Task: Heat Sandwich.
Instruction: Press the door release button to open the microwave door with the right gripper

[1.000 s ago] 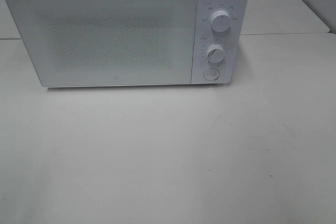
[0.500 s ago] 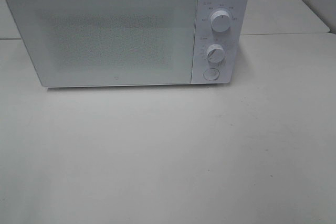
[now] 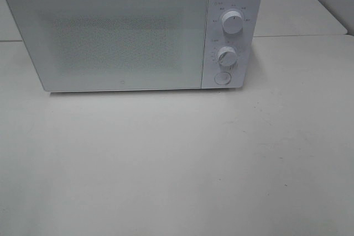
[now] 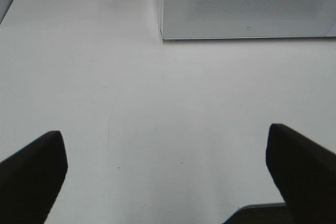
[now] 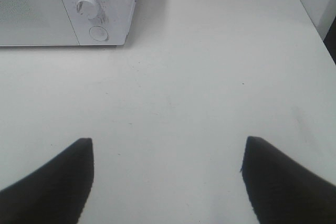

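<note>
Closest in, the left end effector (image 4: 165, 129) has its two dark, matte, wedge-shaped fingers (image 4: 31, 177) spread wide apart, gripping nothing. Same deal with the right end effector (image 5: 168, 139): blunt black fingers (image 5: 47, 182) well apart, only bare surface between them. Neither one shows in the high view.

Under both is the tabletop (image 3: 177, 164), flat, off-white and smooth, with a few faint scuffs and tiny dark specks.

Further back sits the microwave (image 3: 133, 31), a boxy white thing with rounded corners. Its door (image 3: 110, 37) is shut, a glossy pale panel with a fine dotted mesh patch in the middle. On the panel to the right of the door are two round white knobs, upper knob (image 3: 232, 21) over lower knob (image 3: 227, 56), then a round button (image 3: 222, 78) below. Behind it a second white table (image 3: 298, 9) butts up along a seam.

Compared to a second ago, nothing in the high view has shifted.

The sandwich isn't visible in any view, so I can't tell where it is or how it looks.
</note>
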Motion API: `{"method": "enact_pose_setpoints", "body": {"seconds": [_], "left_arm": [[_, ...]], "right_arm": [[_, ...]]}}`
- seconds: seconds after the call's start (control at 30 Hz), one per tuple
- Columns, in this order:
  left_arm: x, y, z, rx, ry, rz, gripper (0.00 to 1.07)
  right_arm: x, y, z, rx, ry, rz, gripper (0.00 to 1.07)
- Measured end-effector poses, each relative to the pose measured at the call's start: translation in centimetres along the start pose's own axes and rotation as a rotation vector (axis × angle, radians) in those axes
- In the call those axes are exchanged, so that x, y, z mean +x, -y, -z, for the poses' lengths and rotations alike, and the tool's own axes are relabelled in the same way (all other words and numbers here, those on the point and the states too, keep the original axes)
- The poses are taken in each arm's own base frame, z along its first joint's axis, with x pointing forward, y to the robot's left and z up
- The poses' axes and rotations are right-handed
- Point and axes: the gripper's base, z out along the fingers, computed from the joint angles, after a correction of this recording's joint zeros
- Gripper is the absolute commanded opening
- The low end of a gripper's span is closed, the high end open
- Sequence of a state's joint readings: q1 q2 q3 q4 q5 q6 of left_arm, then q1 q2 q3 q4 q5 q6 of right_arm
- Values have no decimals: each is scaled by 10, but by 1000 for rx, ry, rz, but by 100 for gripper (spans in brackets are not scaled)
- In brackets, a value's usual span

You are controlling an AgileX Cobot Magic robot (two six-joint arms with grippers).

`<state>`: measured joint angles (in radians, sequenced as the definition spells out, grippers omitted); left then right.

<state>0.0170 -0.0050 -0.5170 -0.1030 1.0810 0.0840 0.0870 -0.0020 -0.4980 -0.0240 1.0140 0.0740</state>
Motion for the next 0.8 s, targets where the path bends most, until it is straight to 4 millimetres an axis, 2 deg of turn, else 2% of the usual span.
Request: {"method": "enact_pose_setpoints", "body": {"seconds": [0.8], "left_arm": [[0,0,0,0,0,0,97]], "right_arm": [[0,0,0,0,1,0,76]]}}
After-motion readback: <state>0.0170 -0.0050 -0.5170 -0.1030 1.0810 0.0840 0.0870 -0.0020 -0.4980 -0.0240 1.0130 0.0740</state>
